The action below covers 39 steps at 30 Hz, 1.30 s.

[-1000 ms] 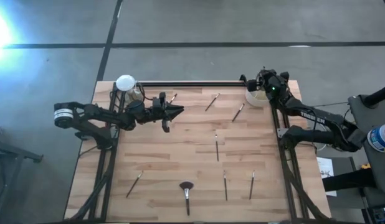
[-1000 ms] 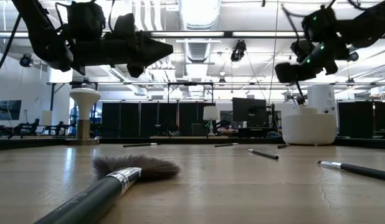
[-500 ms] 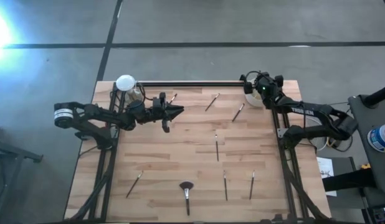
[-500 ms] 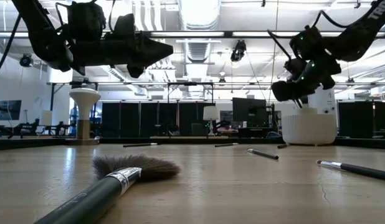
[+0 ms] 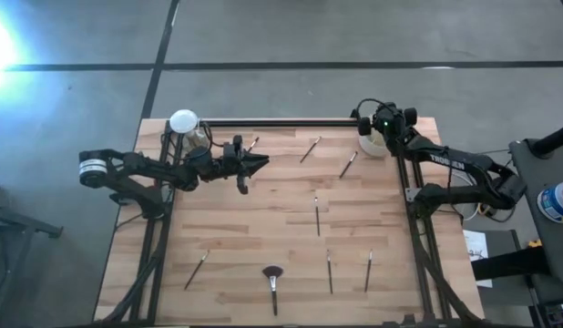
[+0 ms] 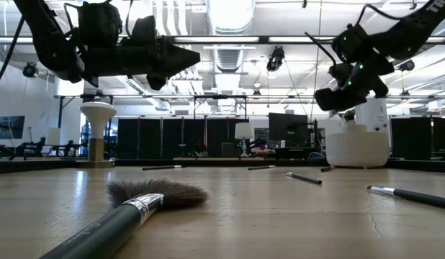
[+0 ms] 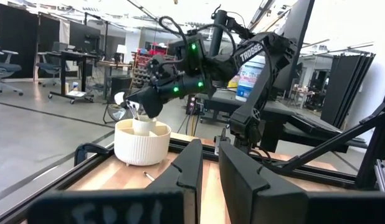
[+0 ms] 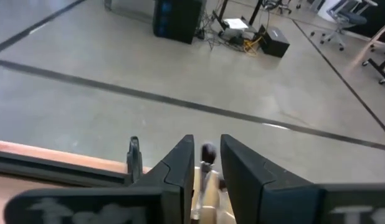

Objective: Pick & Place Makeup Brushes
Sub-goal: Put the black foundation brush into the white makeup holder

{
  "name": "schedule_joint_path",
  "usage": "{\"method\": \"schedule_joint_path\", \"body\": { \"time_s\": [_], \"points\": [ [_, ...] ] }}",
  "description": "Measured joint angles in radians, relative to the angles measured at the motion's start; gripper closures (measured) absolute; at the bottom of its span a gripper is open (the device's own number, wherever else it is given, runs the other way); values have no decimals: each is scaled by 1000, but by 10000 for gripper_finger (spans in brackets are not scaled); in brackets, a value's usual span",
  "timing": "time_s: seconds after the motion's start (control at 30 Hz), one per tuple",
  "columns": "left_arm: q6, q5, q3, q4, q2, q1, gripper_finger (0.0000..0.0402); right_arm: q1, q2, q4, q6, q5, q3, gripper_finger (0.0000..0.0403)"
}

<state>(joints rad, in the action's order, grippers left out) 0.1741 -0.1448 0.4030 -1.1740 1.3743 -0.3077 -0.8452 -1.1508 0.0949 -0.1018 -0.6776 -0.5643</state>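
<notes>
Right gripper [image 5: 376,129] over the ribbed white cup [image 5: 373,144] at the table's far right corner

Its dark fingers [image 8: 180,163] stand slightly apart, a brush tip showing in the gap above the cup. The left gripper [image 5: 260,163] hovers above the far left part of the light wooden table [image 5: 263,219], fingers narrowly apart, holding nothing. Thin dark-handled makeup brushes [image 5: 317,215] lie scattered across the table; a wide fluffy dark-headed brush [image 5: 272,276] lies by the near edge.

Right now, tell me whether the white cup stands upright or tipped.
Upright: the white cup sits flat on the table, its open top up.
</notes>
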Motion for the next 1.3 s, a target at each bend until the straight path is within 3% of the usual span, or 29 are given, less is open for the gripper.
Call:
{"method": "schedule_joint_path", "body": {
  "time_s": [0.33,0.53,0.73,0.9,1.03,1.13,1.3],
  "points": [
    [1,0,0,3,0,1,353,0,74,-382,-32,124,-167,390],
    [4,0,0,35,0,0,353,0,62,-491,-56,194,-222,394],
    [-10,0,13,119,0,-1,360,65,114,-479,-40,236,-204,394],
    [-45,0,33,200,0,9,395,205,216,-459,-71,231,-142,394],
    [-46,9,64,281,-2,44,400,345,293,-376,-81,230,-54,394],
    [-46,73,92,412,-11,104,401,447,342,-277,-83,205,20,394],
    [-21,284,175,762,-40,249,401,590,408,-75,-60,169,146,394]
  ]
}}
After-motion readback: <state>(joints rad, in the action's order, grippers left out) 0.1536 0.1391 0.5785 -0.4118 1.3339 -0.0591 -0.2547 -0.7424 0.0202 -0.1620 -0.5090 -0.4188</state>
